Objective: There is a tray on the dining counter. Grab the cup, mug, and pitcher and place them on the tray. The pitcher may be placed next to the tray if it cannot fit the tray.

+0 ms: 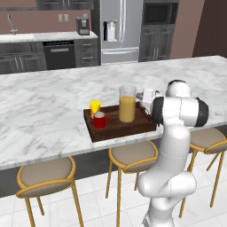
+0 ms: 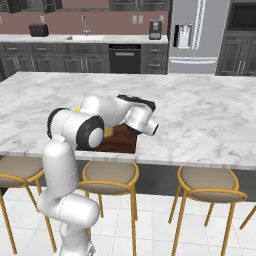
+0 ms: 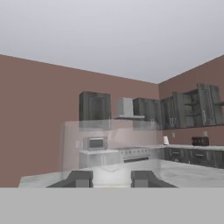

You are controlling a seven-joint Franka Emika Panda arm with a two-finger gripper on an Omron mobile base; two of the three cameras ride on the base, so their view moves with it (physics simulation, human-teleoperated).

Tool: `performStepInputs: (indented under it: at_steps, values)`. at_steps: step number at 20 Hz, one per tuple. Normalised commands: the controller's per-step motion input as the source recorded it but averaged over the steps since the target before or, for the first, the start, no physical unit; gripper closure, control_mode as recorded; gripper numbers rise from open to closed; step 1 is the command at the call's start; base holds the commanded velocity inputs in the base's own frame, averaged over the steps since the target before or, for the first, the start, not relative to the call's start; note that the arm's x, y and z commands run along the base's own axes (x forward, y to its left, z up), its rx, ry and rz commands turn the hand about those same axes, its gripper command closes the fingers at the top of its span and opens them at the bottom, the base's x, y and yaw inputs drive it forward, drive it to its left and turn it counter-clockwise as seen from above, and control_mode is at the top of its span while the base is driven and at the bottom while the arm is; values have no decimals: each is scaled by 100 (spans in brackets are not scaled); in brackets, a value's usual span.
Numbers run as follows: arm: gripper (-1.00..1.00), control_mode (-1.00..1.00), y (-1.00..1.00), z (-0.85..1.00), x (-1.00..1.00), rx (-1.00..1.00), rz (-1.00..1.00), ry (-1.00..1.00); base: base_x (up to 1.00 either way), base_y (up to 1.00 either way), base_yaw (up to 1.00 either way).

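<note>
White marble runs the length of the dining counter [image 1: 53, 95], and on its near edge sits the wooden tray [image 1: 117, 128] with all three pieces on it! The yellow cup [image 1: 95, 107] is at the back left corner, the red mug [image 1: 100, 120] just in front of it, and the pitcher [image 1: 127, 103] stands upright mid-tray. The gripper [image 3: 112, 178] is reaching in sideways from the pitcher's right, and in the hand view its two dark tips sit either side of a clear glass band, so it looks to be at the pitcher's side, below the rim. Here's the danger, folks: if the arm drags away before letting go, that tall pitcher could tip and knock the mug close beside it. A sideways exit after release could clip the glass too.
</note>
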Motion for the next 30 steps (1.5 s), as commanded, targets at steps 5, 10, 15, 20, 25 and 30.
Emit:
performStepInputs:
  at_steps: [5, 10, 15, 20, 25, 30]
  values:
    - [100, -100, 0, -27, 10, 0, -4, 0, 0, 0, 0]
    - [100, -100, 0, -22, 19, 0, -1, 0, 0, 0, 0]
    - [100, -100, 0, -12, 29, 0, 0, 0, 0, 0, 0]
    - [100, -100, 0, -8, 32, 0, 0, 0, 0, 0, 0]
    - [100, -100, 0, -26, 2, 0, 0, 0, 0, 0, 0]
    - [-100, -100, 0, -46, 0, 0, 0, 0, 0, 0, 0]
